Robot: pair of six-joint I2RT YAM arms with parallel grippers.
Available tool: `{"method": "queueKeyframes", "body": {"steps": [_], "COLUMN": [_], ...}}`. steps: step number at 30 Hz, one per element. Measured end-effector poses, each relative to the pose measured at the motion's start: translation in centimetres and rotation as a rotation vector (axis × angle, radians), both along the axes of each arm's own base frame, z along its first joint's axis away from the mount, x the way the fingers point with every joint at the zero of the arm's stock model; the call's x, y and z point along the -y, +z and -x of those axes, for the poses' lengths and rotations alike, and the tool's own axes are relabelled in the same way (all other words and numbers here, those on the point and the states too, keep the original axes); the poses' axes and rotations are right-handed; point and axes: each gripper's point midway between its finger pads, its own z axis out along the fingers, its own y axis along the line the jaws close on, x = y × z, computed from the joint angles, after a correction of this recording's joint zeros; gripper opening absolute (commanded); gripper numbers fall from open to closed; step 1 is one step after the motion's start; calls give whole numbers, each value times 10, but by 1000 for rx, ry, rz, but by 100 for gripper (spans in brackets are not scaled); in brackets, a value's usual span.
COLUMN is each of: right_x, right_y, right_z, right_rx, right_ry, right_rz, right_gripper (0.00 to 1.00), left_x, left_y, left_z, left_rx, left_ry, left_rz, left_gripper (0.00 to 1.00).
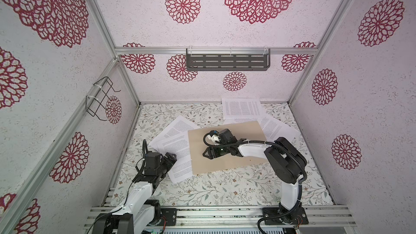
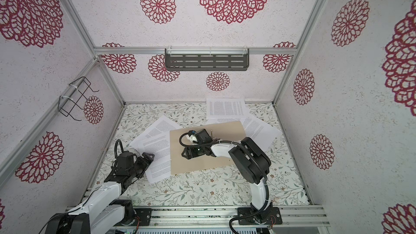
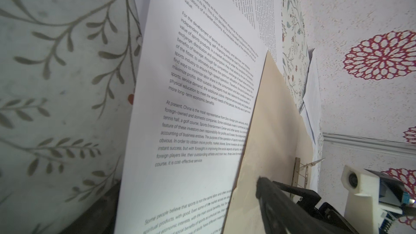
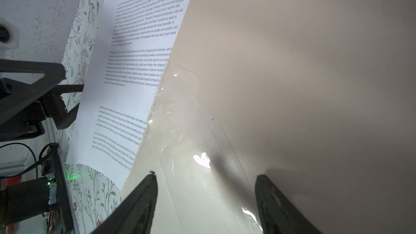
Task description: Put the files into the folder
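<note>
Right gripper fingers wide, folder beneath them; left gripper fingers wide over files edge.

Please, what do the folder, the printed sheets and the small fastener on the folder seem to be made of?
The folder looks like beige card with a clear plastic layer: glossy, with bright glare. The printed sheets look like thin white matte paper, lying flat and overlapped. The fastener seems thin metal, pale with a sheen, though it is small.
</note>
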Motion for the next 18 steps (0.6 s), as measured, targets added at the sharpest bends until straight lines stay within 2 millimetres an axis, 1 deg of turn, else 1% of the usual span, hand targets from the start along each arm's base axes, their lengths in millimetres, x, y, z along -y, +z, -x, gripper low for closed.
{"method": "queueKeyframes", "body": {"steps": [1,3,5,8,12,13,15,18], "right_x": [0,0,0,0,8,12,21,36], "right_y": [0,0,0,2,9,14,30,68], "right_z": [0,0,0,0,-1,-3,-9,-21], "right_rx": [0,0,-1,0,8,12,39,112], "right_ry": [0,1,1,1,-24,-35,-61,-104], "right_rz": [0,-1,-2,-6,4,6,-3,-46], "right_gripper": [72,73,74,78,87,98,99,99], "left_x": [0,-1,-3,-6,-8,-9,-10,-13], "left_y": [-1,-2,-3,-1,3,7,16,40], "left_z": [0,-1,-2,-3,-5,-6,-9,-13], "left_rx": [-3,-7,-8,-5,-3,0,16,56], "left_ry": [1,4,15,27,37,38,39,39], "left_rz": [0,-3,-12,-23,-35,-39,-49,-70], "left_gripper": [77,64,55,31,3,0,0,0]}}
